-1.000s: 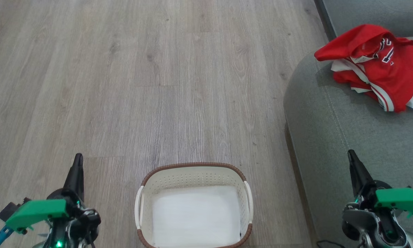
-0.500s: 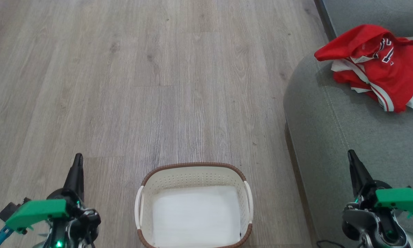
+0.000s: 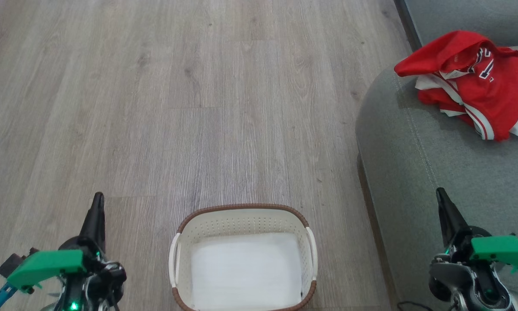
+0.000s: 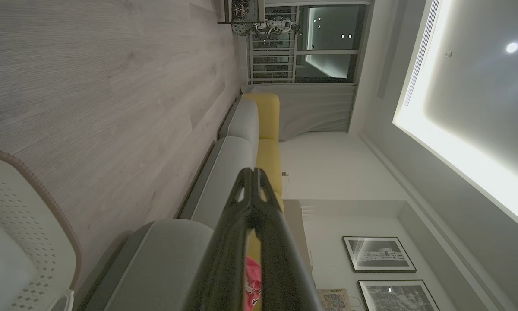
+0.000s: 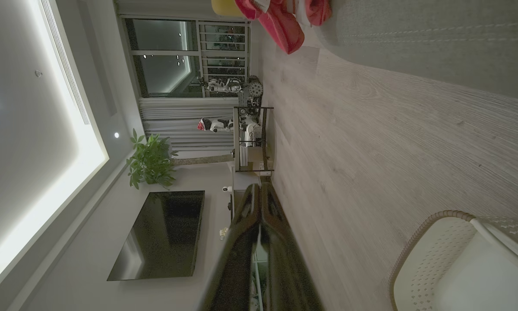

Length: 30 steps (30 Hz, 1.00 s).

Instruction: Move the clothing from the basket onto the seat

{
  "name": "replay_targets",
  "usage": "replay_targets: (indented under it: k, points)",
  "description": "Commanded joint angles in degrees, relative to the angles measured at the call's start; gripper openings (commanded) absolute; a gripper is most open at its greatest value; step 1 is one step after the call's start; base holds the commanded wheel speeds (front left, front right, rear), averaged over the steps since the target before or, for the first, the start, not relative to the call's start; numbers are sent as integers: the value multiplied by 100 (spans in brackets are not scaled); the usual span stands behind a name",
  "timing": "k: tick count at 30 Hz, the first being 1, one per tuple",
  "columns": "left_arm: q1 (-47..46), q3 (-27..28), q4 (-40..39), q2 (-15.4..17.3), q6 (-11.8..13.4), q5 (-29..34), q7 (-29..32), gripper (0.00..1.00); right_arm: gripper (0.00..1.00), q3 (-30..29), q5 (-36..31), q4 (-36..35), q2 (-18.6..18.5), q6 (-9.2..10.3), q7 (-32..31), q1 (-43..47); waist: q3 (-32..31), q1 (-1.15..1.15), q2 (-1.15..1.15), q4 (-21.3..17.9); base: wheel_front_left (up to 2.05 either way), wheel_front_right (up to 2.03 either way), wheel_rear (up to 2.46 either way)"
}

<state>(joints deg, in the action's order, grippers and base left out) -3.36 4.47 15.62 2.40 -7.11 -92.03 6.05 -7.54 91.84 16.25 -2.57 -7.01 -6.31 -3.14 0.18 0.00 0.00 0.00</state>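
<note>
The red clothing lies in a loose heap on the seat, far beyond the basket and off to its right. The heap sits close to the seat's rounded corner, and that is what worries me. One red fold pokes out past the edge on the side facing the basket, and in the right wrist view it seems to hang over the floor. The fabric looks soft and slippery, so I reckon the pile's own weight, or a brush from a passing arm, could drag it over the edge. That would hinder the work, since the basket shows only its bare white bottom and the job looks unfinished to me. A second risk is the robot reaching again into an empty basket and knocking it askew. The left gripper rests low, just to the left of the basket, with its fingers pressed together on nothing. The right gripper rests to the right of the basket, over the near part of the seat, likewise closed and empty. The clothing is well apart from both, farther from the basket than either, and much nearer the right one's side.
</note>
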Motion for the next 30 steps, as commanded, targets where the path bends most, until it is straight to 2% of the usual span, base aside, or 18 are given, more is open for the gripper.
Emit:
replay_targets:
  k: [1, 30]
  points:
    - [-283, 211, -157, 49, -37, -9, 48, 0, 0, 103, 33, -223, -31, -47, -17, -304, 0, 0, 0, 0, 0, 0, 0]
    - [-283, 211, -157, 48, -37, -9, 49, 0, 0, 103, 34, -223, -31, -47, -17, -304, 0, 0, 0, 0, 0, 0, 0]
